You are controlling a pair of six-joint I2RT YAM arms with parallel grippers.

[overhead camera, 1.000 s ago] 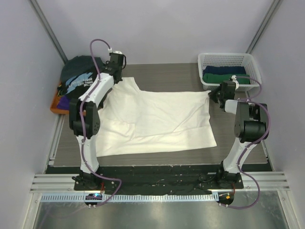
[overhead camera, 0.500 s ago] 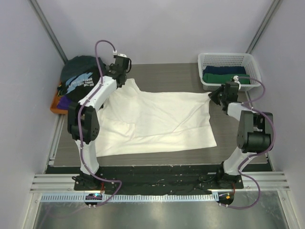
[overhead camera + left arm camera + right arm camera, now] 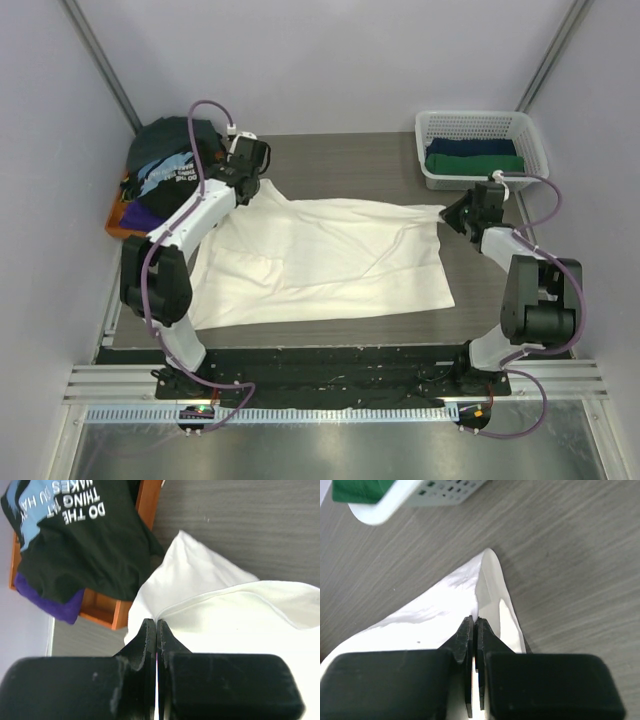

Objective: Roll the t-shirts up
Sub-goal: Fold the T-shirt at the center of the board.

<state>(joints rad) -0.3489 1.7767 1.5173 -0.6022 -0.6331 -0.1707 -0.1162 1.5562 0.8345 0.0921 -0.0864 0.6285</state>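
While the cream t-shirt [image 3: 320, 260] lies spread across the middle of the dark table [image 3: 350, 160], both arms have hold of it along its far edge. The left gripper [image 3: 156, 623] is at the shirt's far left corner. Its jaws are pressed together with no gap showing and a thin fold of the pale cloth is nipped between the tips. The right gripper [image 3: 474, 620] is at the shirt's far right corner, closed just as tightly on a small peak of the cloth that rises from the table to the jaws. Between the two pinched corners the far edge runs in a fairly straight line, with soft creases fanning from each grip into the body of the shirt. The near edge lies flat on the table, and the whole shirt is open, with no part of it rolled.

Off the shirt's far left corner sits an orange tray [image 3: 115, 222] with a heap of other shirts: a black t-shirt [image 3: 165, 170] with pale-blue print and white lettering on top, and a purple t-shirt [image 3: 135, 213] showing beneath it. From the left wrist, the cream cloth comes right up beside the tray's edge. Beyond the shirt's far right corner, apart from it, stands a white lattice basket [image 3: 470, 122] holding a navy t-shirt [image 3: 470, 147] and a green t-shirt [image 3: 475, 165] side by side.
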